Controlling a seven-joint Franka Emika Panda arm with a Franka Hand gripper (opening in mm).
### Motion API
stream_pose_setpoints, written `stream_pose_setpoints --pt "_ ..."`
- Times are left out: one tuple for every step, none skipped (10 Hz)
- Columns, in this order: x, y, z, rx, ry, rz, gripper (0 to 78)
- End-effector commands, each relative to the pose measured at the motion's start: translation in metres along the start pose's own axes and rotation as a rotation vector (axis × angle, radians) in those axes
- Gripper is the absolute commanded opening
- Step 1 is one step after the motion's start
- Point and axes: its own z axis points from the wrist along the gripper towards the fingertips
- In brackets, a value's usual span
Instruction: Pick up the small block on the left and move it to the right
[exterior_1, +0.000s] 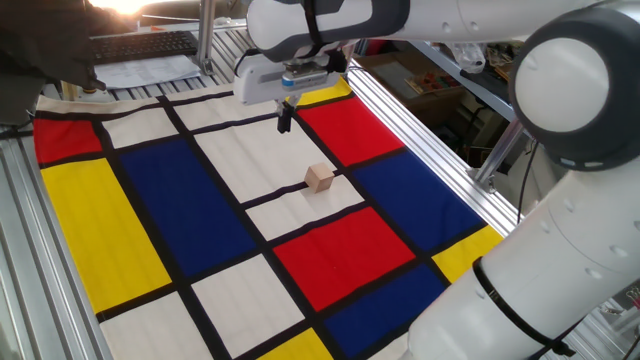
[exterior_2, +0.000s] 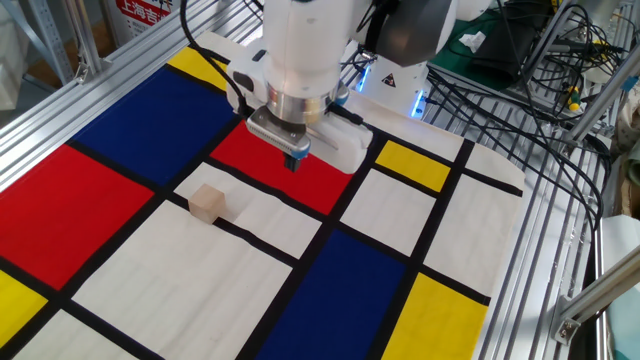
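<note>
A colour-block cloth (exterior_1: 150, 220) (exterior_2: 150, 270) covers the aluminium-framed table (exterior_1: 440, 170) (exterior_2: 540, 260).

**Open room around the block**

The block (exterior_1: 319, 179) is sitting alone on the cloth (exterior_1: 150, 220), with bare flat fabric lying on every side of it, so nothing is blocking a way in from above or from any side. The hand (exterior_1: 285, 119) is hanging in the air well apart from the block, fingers closed together, with open air lying between them. The cloth is lying flat and bare over to its edges. Aluminium rails (exterior_2: 545, 250) are bordering the table (exterior_1: 20, 260) along its edges. Beyond one rail, cables (exterior_2: 500, 90) are crowding the space outside the cloth.
</note>
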Motion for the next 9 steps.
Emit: stream_pose_setpoints --pt "-0.018 -0.022 0.027 -0.03 -0.032 -0.007 0.0" --pt "-0.02 -0.026 0.031 -0.029 -0.039 -0.011 0.0" --pt "-0.026 -0.038 0.04 -0.036 -0.055 -0.007 0.0" --pt "-0.029 -0.045 0.044 -0.037 -0.058 0.012 0.0" --pt "-0.032 -0.053 0.05 -0.042 -0.065 0.014 0.0" --pt "-0.035 -0.062 0.055 -0.058 -0.066 0.006 0.0" --pt "-0.037 -0.071 0.06 -0.06 -0.063 -0.011 0.0" --pt "-0.039 -0.082 0.066 -0.06 -0.063 -0.03 0.0" --pt "-0.041 -0.092 0.071 -0.06 -0.064 -0.045 0.0"
